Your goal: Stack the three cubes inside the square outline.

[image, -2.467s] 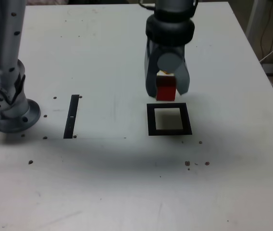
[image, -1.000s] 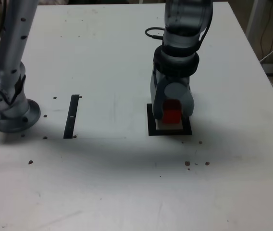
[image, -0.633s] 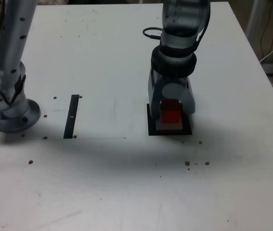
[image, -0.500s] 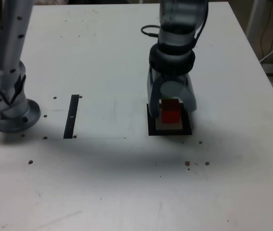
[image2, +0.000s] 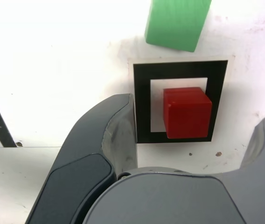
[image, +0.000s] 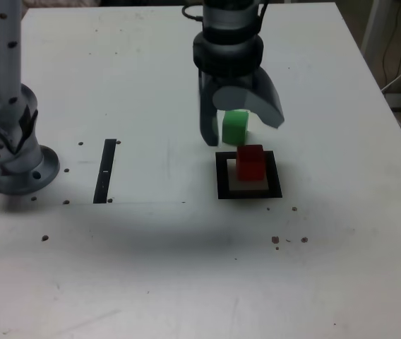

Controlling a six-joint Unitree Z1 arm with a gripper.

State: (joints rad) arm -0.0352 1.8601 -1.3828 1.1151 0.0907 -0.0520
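1. My dark grey gripper hangs above the table with its two jaws spread wide and nothing between them.
2. The small red block sits inside the thick black square frame with the white middle. It leans toward the 3 o'clock side of that white middle in the wrist view.
3. The small green block stands just outside the frame, at 12 o'clock from it in the exterior view. I see no yellow block.
4. I think green goes next. I should drop straight down over it, squeeze its flat sides, and set it square on the red one.
5. A second ago my jaws were low around the red block. Now they are up, wider, and the block stands alone.
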